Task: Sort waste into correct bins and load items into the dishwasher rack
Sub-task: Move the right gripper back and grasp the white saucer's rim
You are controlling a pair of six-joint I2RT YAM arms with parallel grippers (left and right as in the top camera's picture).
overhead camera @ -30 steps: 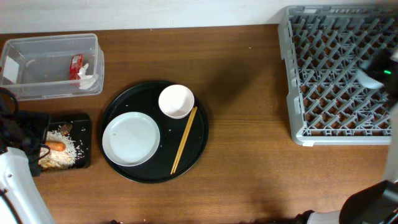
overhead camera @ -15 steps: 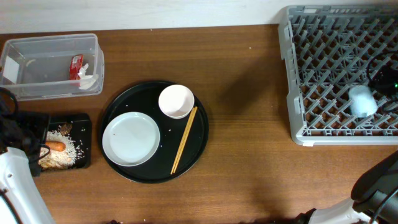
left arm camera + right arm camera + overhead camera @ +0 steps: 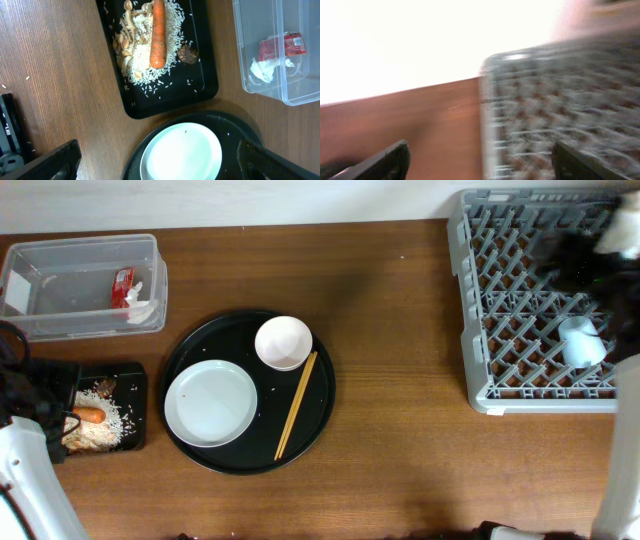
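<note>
The pale-blue cup (image 3: 583,342) rests in the grey dishwasher rack (image 3: 520,370), free of any grip. My right gripper (image 3: 480,150) is open and empty, a dark blur (image 3: 578,258) over the rack's far part. The white plate (image 3: 211,402) and small white dish (image 3: 283,343) lie on the round black tray (image 3: 320,415). The clear tub (image 3: 60,270) holds a red sachet (image 3: 122,283) and a tissue (image 3: 141,309). Rice, a carrot (image 3: 157,35) and a brown lump (image 3: 188,54) lie in the shallow black tray (image 3: 165,102). My left gripper (image 3: 159,148) is open above the shallow black tray.
A pair of wooden chopsticks (image 3: 296,404) lies on the round tray right of the plate. The rack (image 3: 560,105) reaches the table's right and far edges. Bare wood lies between the round tray and the rack. My left arm (image 3: 20,470) stands at the front left corner.
The right gripper opened and let go of the cup, which now sits in the rack. The right arm then swung toward the rack's far side. The left arm has not moved.
</note>
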